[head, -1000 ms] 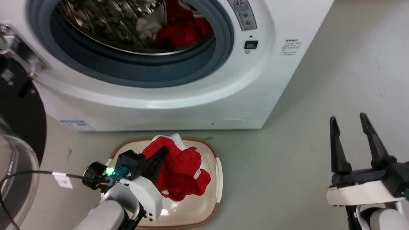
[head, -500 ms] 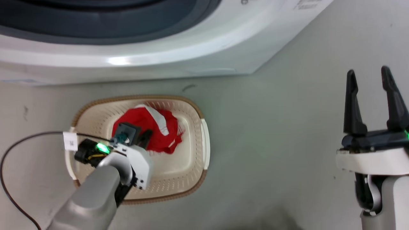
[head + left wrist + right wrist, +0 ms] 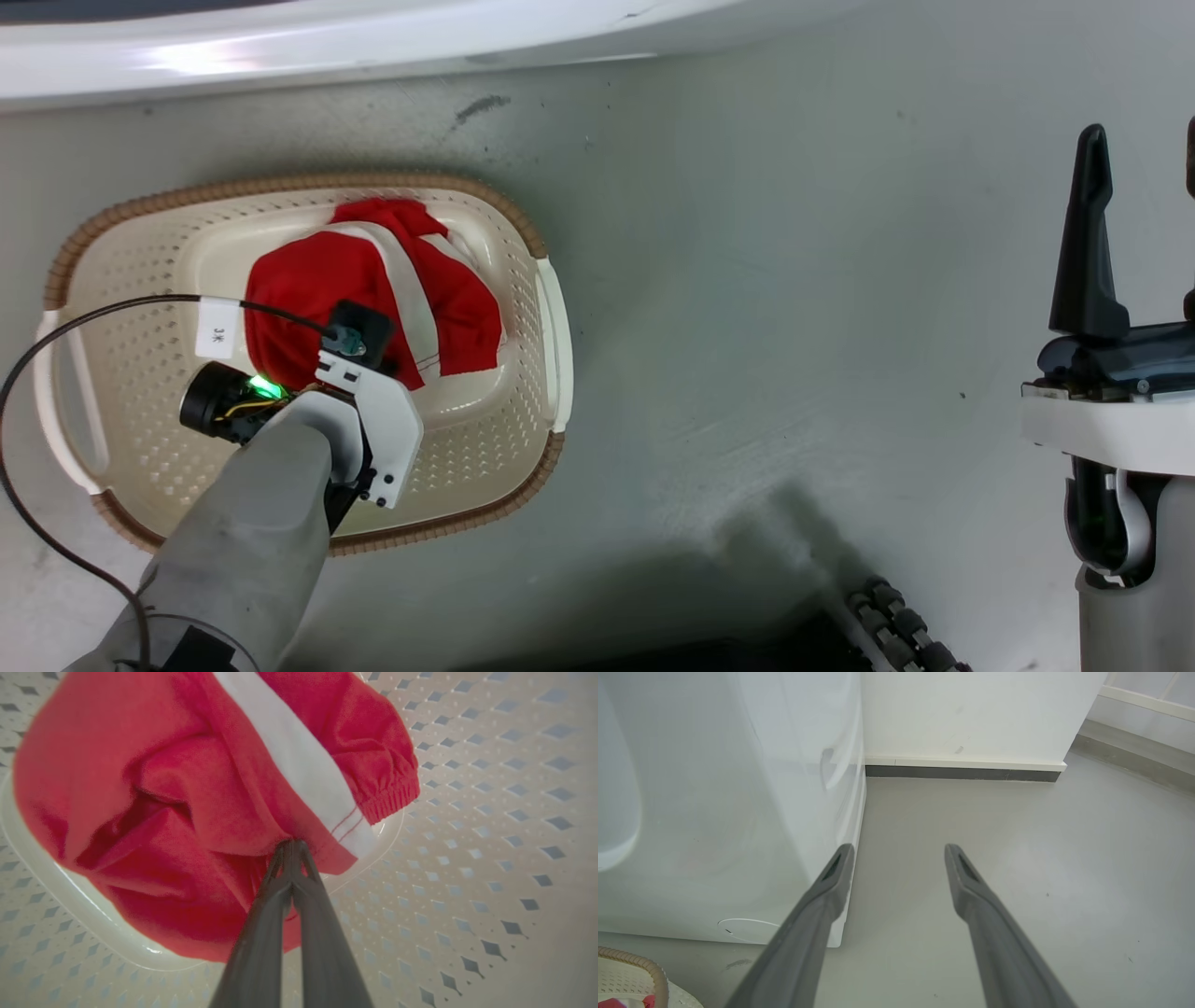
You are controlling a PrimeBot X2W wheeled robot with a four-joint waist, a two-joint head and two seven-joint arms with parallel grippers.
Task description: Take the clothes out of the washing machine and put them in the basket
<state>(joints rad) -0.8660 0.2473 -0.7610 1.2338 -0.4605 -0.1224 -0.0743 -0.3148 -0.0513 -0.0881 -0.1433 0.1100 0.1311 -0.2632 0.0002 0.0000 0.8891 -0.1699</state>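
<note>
Clothes (image 3: 299, 289), red with white stripe, bunched inside basket (image 3: 485, 439). Left tool (image 3: 290, 845) clamped tight on a fold of the cloth, fingers pressed together. Right tool (image 3: 899, 848) spread wide, holding nothing, well apart over floor (image 3: 1017, 835) beside washing machine (image 3: 714, 812), near its lower front corner.

The clothes (image 3: 308, 289) are bright red with a broad white stripe, and fine red stitching runs near the stripe's end. The basket (image 3: 485, 448) is cream, patterned with small diamond-shaped holes; its rim is woven-look brown and its handles are white. The washing machine (image 3: 714, 788) is white, the floor (image 3: 794, 280) pale grey.
</note>
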